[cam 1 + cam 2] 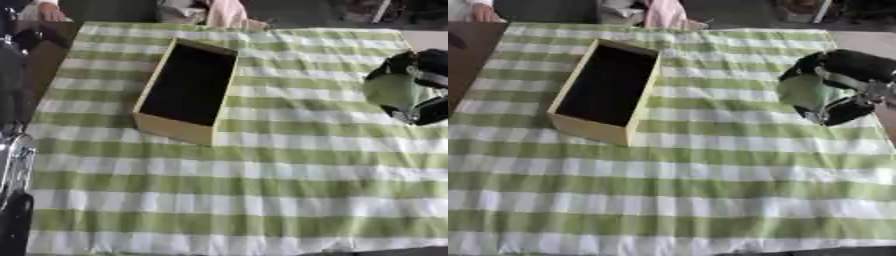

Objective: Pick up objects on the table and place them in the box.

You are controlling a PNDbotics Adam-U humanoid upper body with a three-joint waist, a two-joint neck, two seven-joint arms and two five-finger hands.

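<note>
A pale wooden box with a dark inside lies on the green and white checked cloth, left of the middle, its long side running away from me. At the right edge my right hand hovers just above the cloth, black fingers curled round a pale green object. The hand is well to the right of the box, about level with the box's middle. Black and silver parts of my left arm show along the left edge of the left eye view; the hand itself is not made out.
Bare brown tabletop shows left of the cloth. Along the far edge are people and a pink sleeve. A wide stretch of cloth lies in front of the box.
</note>
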